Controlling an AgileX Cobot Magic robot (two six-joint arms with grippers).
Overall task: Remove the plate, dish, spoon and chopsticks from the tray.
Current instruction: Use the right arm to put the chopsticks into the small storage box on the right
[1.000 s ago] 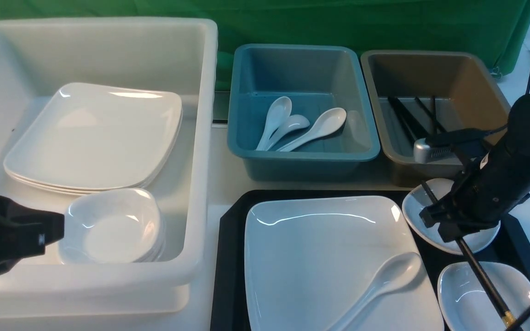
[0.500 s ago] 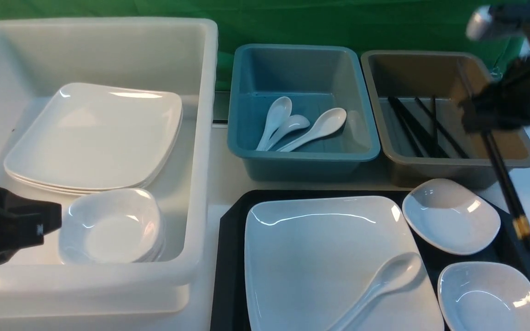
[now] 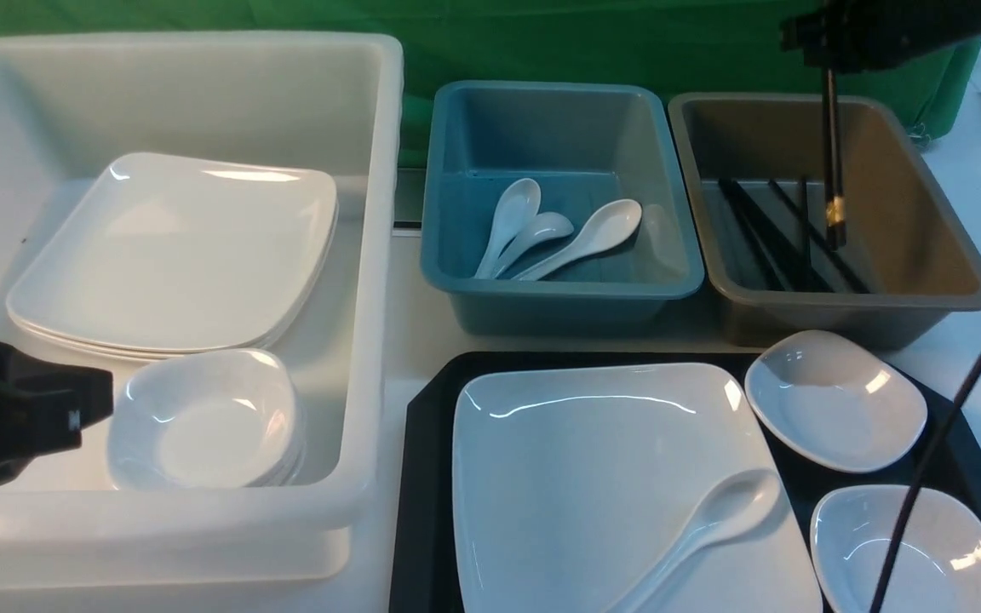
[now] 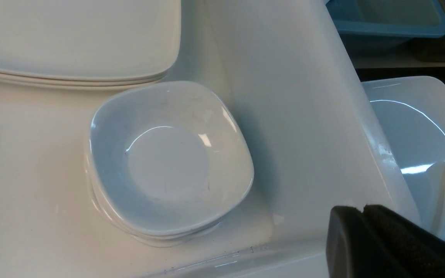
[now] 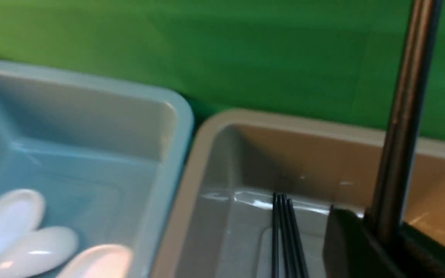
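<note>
Chopsticks [image 3: 831,145] — vert., gold band down

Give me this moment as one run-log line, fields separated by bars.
right pincer: shut on chopsticks, above brown tub | left pincer: shut, empty | tray: plate, spoon, far dish, near dish

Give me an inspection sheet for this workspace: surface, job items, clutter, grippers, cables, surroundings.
Surface: pale table; black tray at front right.
Job's things: plate and two dishes on tray; spoon lies on plate; chopsticks hang upright over brown tub.
Clutter: white tub holds plate stack and dish stack; blue tub holds three spoons; brown tub holds more chopsticks.
Grippers: left gripper shut, empty, by white tub; right gripper shut on chopsticks.
Cables: black cable crosses tray's right side.
Surroundings: green backdrop.
</note>
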